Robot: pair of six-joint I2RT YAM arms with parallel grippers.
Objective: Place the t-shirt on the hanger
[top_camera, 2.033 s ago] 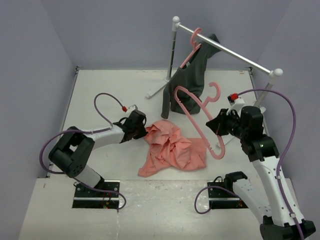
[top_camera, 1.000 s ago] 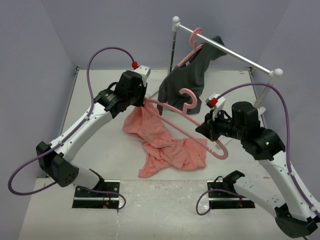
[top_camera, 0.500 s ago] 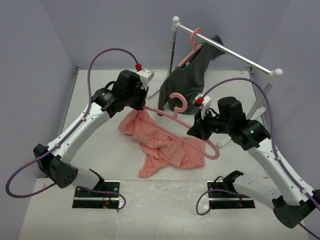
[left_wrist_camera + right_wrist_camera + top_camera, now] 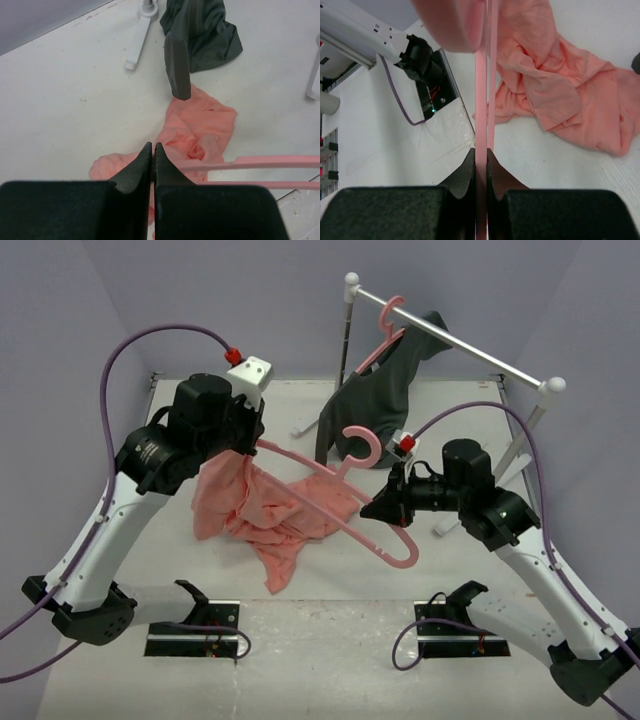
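My left gripper (image 4: 243, 447) is shut on a top edge of the salmon-pink t-shirt (image 4: 247, 508) and holds it up. The cloth hangs down, its lower end touching the table. My right gripper (image 4: 383, 508) is shut on the upper bar of the pink hanger (image 4: 325, 468). The hanger's left shoulder reaches into the cloth by the left gripper, and its hook (image 4: 360, 443) points up. In the left wrist view the gripper (image 4: 152, 148) is shut, with the t-shirt (image 4: 200, 122) and hanger bars (image 4: 265, 161) below. In the right wrist view the gripper (image 4: 481, 153) clamps the hanger (image 4: 481, 100) beside the t-shirt (image 4: 555, 85).
A white clothes rail (image 4: 470, 347) stands at the back right. It carries a second pink hanger (image 4: 385, 315) with a dark grey garment (image 4: 375, 400), also in the left wrist view (image 4: 205, 30). The rail's foot (image 4: 137, 45) lies on the table. Arm base mounts (image 4: 195, 635) sit at the near edge.
My left gripper has moved left and up with the t-shirt, pulling most of it off the table. My right gripper has followed left with the hanger, its shoulder staying in the cloth.
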